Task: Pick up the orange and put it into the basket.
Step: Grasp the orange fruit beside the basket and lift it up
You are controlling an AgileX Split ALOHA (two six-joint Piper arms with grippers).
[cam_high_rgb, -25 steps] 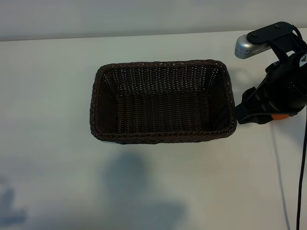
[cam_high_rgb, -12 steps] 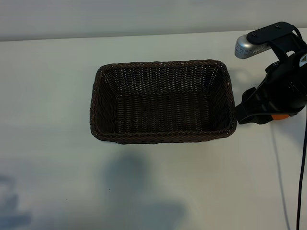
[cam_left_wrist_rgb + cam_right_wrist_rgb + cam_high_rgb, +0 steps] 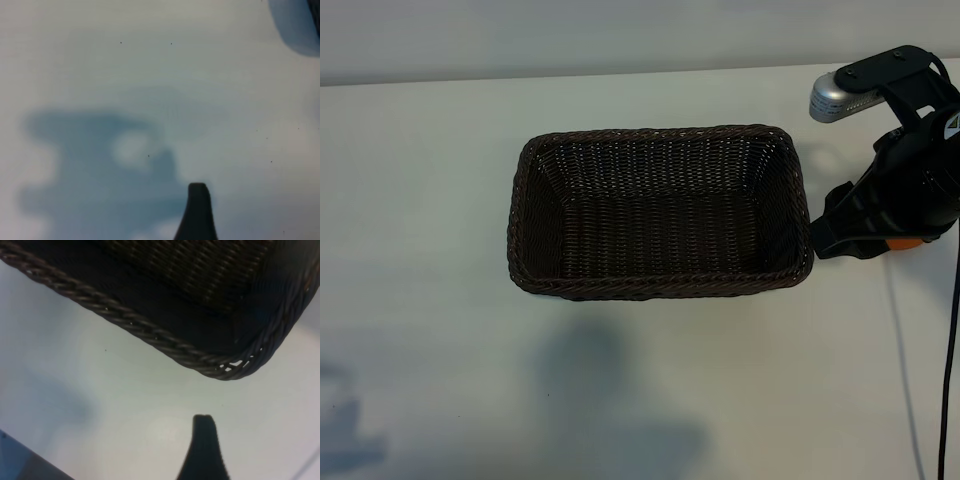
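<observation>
The orange [image 3: 903, 242] shows in the exterior view only, as a narrow bright sliver under the dark body of the right arm, at the right edge of the counter [image 3: 420, 200]. It lies outside the basket [image 3: 660, 288], just off the basket's right end. Most of the fruit is covered by the arm.

Exterior view: the right gripper [image 3: 840, 235] points down and toward the basket's near right corner, close to the braided rim. The basket holds nothing. The left arm is out of this view.

Right wrist view: one dark finger tip [image 3: 204, 447] stands over bare counter, near a rounded basket corner but apart from it. The orange does not appear here, so its position relative to the fingers cannot be fixed. The right fingers are not pinching the orange, but whether they are spread cannot be told.

Left wrist view: one dark finger tip [image 3: 197, 212] hangs above bare counter, over the arm's own shadow. The orange does not appear, but the basket's edge shows at the top right corner. The left fingers are spread and hold nothing.
</observation>
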